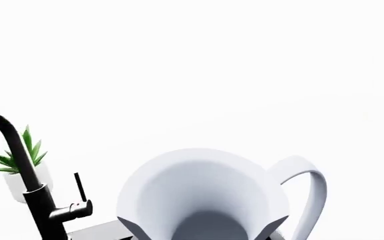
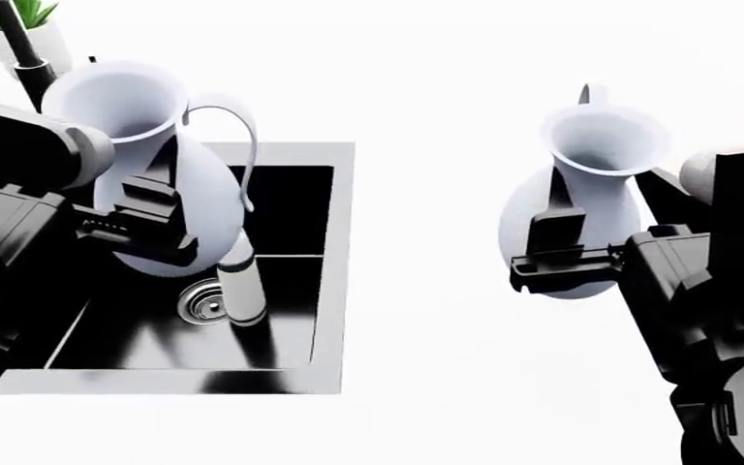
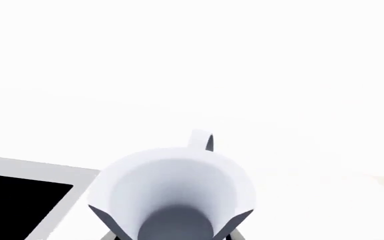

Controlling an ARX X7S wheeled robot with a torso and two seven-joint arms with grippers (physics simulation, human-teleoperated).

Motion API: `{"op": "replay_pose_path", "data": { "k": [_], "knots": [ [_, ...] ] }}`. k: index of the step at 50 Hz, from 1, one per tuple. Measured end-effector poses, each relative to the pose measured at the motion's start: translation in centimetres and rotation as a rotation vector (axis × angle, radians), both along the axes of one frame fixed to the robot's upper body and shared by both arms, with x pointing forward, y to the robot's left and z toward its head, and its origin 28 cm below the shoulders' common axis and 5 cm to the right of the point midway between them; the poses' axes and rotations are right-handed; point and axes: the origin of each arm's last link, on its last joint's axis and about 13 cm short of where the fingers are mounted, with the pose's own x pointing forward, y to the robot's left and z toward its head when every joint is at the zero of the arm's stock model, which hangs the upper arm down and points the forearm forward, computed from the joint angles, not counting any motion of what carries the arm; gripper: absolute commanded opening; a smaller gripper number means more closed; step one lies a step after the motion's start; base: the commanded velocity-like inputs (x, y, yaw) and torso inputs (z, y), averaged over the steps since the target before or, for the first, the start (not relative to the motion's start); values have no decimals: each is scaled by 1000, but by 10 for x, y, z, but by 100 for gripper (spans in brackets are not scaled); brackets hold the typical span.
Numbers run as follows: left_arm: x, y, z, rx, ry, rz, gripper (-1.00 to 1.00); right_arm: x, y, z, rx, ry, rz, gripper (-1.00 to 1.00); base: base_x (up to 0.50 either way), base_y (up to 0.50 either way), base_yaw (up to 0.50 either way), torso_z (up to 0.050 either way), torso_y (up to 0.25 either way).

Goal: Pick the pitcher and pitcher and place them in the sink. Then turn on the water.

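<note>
My left pincer (image 2: 139,228) pinches the fatter pitcher (image 2: 152,165) over the sink (image 2: 326,291) at nine o'clock; my right pincer (image 2: 566,257) pinches the slimmer pitcher (image 2: 585,194) over the counter (image 2: 437,387) at three. Next, I'd move left to face the sink, still holding both up.

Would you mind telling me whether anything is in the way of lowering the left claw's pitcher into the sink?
Yes. A slim white bottle stands in the sink next to the drain, just beside the pitcher held by the left claw. The black tap also rises close by, toward the plant.
</note>
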Motion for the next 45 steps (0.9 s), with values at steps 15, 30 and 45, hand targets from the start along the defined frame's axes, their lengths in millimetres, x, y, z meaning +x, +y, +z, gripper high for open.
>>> {"op": "replay_pose_path", "data": {
  "k": [15,30,45],
  "knots": [
    [0,1,0,-2,2,2,-100,0,0,0,-1,-1,-2,-100,0,500,0,1,1],
    [0,1,0,-5,1,4,-100,1,1,1,-2,-2,0,-100,0,500,0,0,1],
    [0,2,-1,-8,3,5,-100,1,1,0,-1,-2,0,-100,0,500,0,1,1]
  ]
}}
